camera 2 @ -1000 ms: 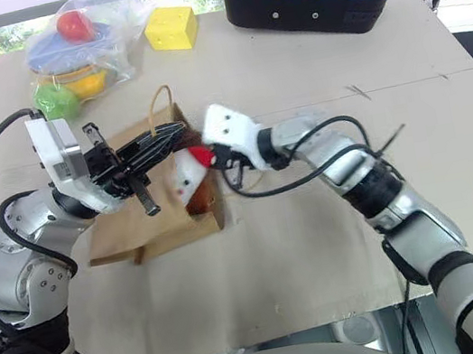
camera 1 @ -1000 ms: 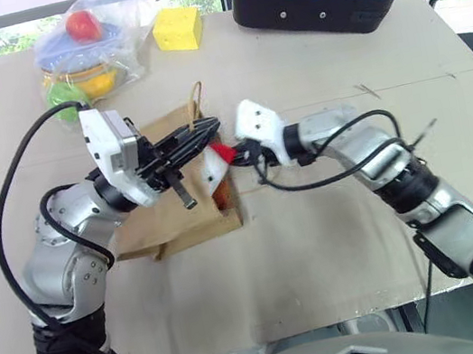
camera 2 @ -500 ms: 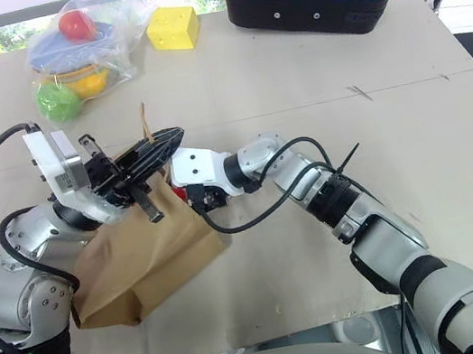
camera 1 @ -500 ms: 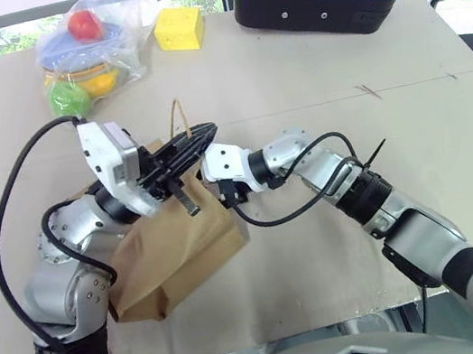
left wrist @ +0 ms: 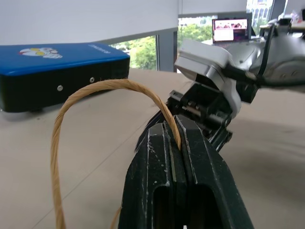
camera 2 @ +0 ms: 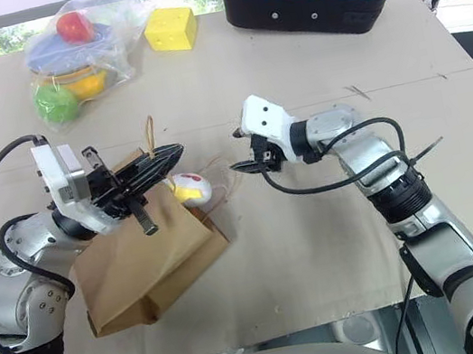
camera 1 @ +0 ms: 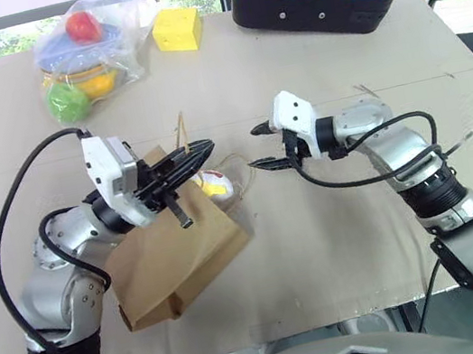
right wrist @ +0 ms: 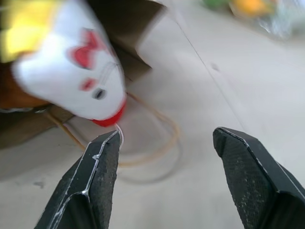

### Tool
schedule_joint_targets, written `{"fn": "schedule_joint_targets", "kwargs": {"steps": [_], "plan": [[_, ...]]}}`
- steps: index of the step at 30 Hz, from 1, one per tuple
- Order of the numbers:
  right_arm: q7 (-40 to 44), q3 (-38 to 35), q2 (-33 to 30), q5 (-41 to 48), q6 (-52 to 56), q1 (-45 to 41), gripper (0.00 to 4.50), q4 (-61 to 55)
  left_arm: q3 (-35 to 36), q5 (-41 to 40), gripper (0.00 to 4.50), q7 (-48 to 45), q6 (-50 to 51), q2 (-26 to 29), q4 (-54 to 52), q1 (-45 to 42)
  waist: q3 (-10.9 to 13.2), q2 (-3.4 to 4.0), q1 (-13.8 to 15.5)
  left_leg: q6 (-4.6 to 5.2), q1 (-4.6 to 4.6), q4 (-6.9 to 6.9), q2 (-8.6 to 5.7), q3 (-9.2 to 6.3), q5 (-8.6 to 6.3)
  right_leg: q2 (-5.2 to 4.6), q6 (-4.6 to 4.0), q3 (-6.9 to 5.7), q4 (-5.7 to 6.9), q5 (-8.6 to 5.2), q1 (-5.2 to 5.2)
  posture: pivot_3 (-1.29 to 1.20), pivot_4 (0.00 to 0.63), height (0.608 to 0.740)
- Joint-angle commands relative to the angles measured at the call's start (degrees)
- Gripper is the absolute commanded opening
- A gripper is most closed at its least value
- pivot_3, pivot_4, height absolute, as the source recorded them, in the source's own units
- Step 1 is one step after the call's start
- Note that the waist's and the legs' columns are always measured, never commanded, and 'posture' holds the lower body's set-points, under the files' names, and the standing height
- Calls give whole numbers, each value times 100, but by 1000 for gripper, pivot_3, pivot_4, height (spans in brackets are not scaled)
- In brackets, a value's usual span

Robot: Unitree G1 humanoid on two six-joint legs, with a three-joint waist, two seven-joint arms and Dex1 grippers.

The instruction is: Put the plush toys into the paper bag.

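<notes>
**Op:** Since a second ago my right gripper point(camera 1: 257, 148) has let go of the white toy point(camera 1: 213, 182) and backed out toward three o'clock. It was pushing that toy into the bag's mouth then; now its jaws stand wide and empty, near the mouth but clear of it.

**Spotter:** So where's the toy?

**Op:** It sits at the mouth of the bag point(camera 1: 173, 257), on the bag's two o'clock corner. Its yellow end and white face still poke out, and the second handle point(camera 1: 236, 166) lies loose on the table point(camera 1: 340, 241) just beside it. Something brown shows behind it in the right wrist view; I take that for the bear, though I can't be sure.

**Spotter:** And the left?

**Op:** My left gripper point(left wrist: 175, 143) is clamped tight on the other handle point(left wrist: 95, 90), holding that side of the bag up. The bag has also swung round, so its closed end now points to seven o'clock.

**Spotter:** Meaning for the job?

**Op:** I'd say we're nearly there, but not done. The toy looks only half in, so it could roll out if I drop the handle. I'd lift the mouth higher to slide it deeper, or nudge it in with the right.
</notes>
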Motion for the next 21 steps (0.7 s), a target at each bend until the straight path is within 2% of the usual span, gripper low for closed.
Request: {"fn": "schedule_joint_targets", "kwargs": {"steps": [1,3,8,10,13,16,21], "plan": [[-333,-269,343,538,1440,172,3047,-191,129,20,0,-127,-199,57,71,-145,0,-1,4,0,0,0,0,0,0,-1,0,0,-1,0,0,0,150,740],[-522,-412,667,714,1762,114,3047,88,123,29,0,-140,-209,60,85,-163,0,-1,-24,0,-1,0,0,2,0,0,0,1,-1,0,-1,0,150,740],[-581,-346,1092,760,1607,-25,3047,900,163,42,0,-92,-199,83,-17,-134,0,0,-13,0,-1,0,1,1,0,4,3,3,-1,1,-2,0,150,740],[-534,-401,1227,879,1573,-112,2511,1043,197,42,0,-58,-190,100,-67,-103,0,0,-10,0,-4,0,0,1,0,3,9,3,-4,5,-2,0,150,740],[-506,-340,1333,868,1415,-206,1202,1286,269,35,0,2,-188,115,-163,1,0,1,-15,0,-4,0,1,0,0,3,10,2,-2,5,-2,0,150,740],[-452,-394,1325,906,1282,-263,155,1393,360,-2,0,112,-156,110,-299,118,1,1,-24,0,-4,0,1,0,0,3,9,2,-2,5,-2,0,150,740],[-507,-995,1096,1405,1539,-249,63,590,485,-166,0,308,-73,35,-401,141,2,3,-1,0,-5,0,0,0,0,0,10,1,-4,5,-2,0,150,740]]}}
